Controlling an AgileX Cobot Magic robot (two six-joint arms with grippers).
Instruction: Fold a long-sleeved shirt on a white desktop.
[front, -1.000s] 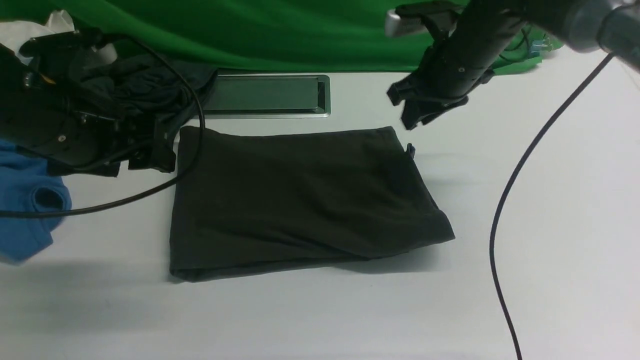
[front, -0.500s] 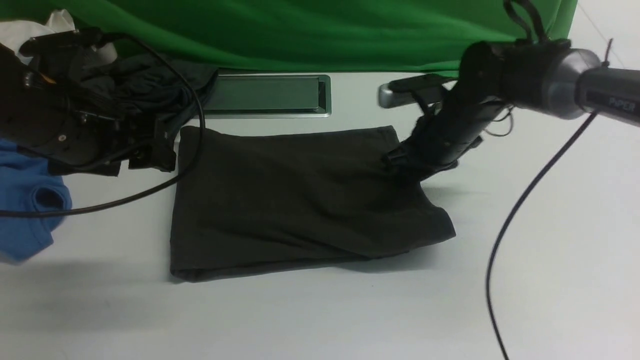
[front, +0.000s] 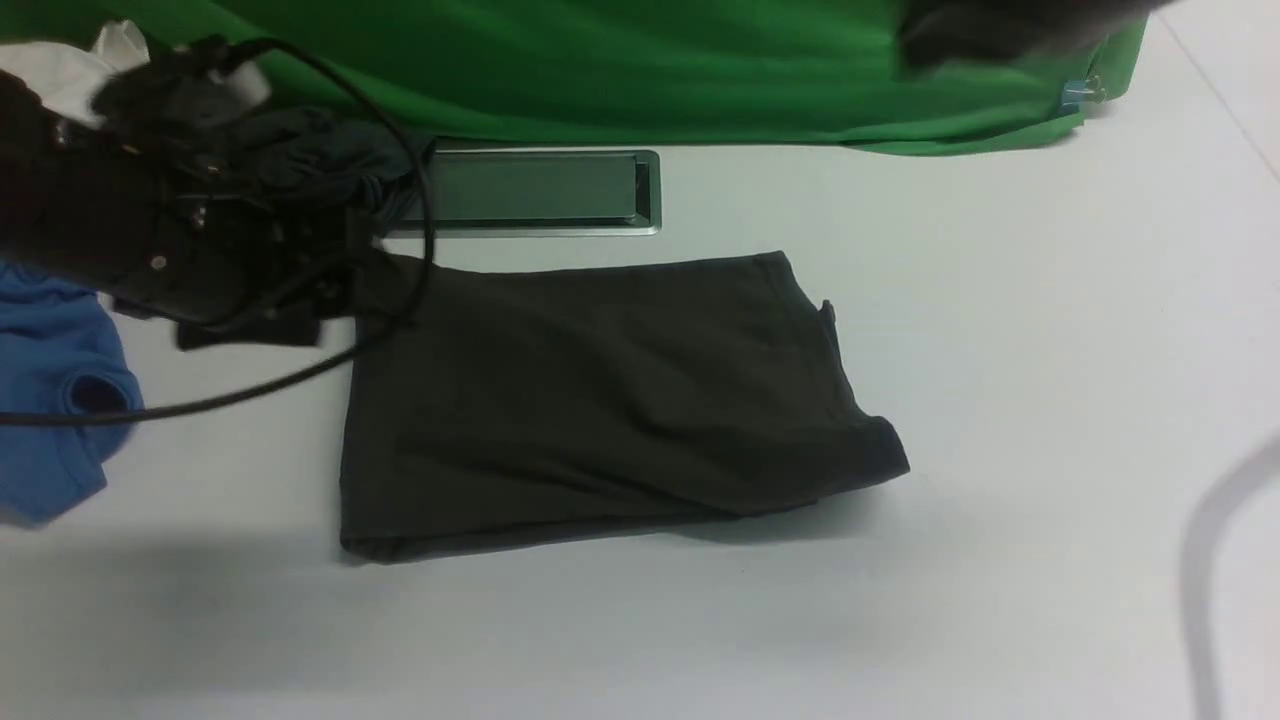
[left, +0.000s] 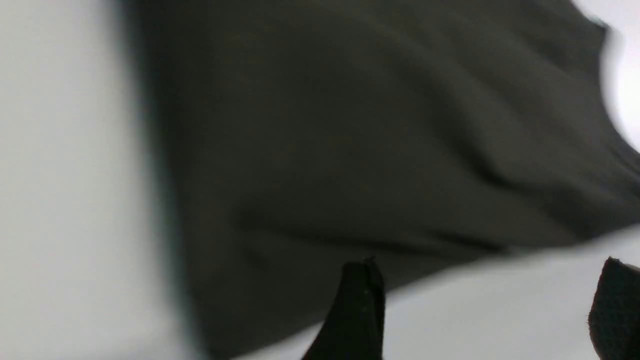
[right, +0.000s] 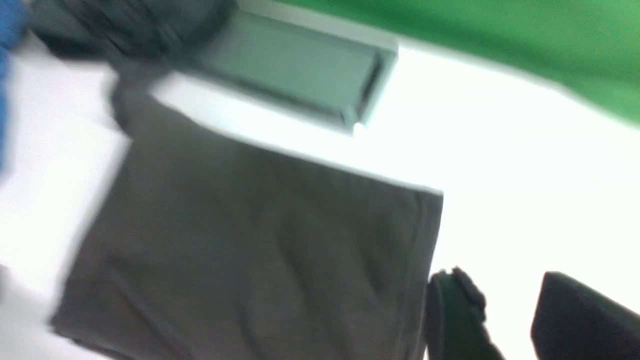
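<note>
The long-sleeved shirt (front: 600, 400) lies folded into a dark rectangle in the middle of the white desktop (front: 1020, 330); its lettering is hidden. My left gripper (front: 270, 325), blurred, hovers at the shirt's far left corner. In the left wrist view this gripper (left: 487, 310) is open above bare table beside the shirt (left: 375, 140), with nothing between its fingers. My right arm (front: 1000, 30) is only a dark blur at the top edge of the front view. In the right wrist view the right gripper (right: 510, 320) is open and raised well above the shirt.
A slate-grey garment (front: 310, 160) is bunched at the back left beside the silver-framed hatch (front: 530, 190). A blue garment (front: 60, 400) lies at the left edge, and a white cloth (front: 50, 70) behind the left arm. The green backdrop (front: 600, 70) closes the far side.
My right arm dropped to the shirt's far right corner, then rose almost out of the front view. My left arm moved slightly back and toward the shirt. The shirt stayed put.
</note>
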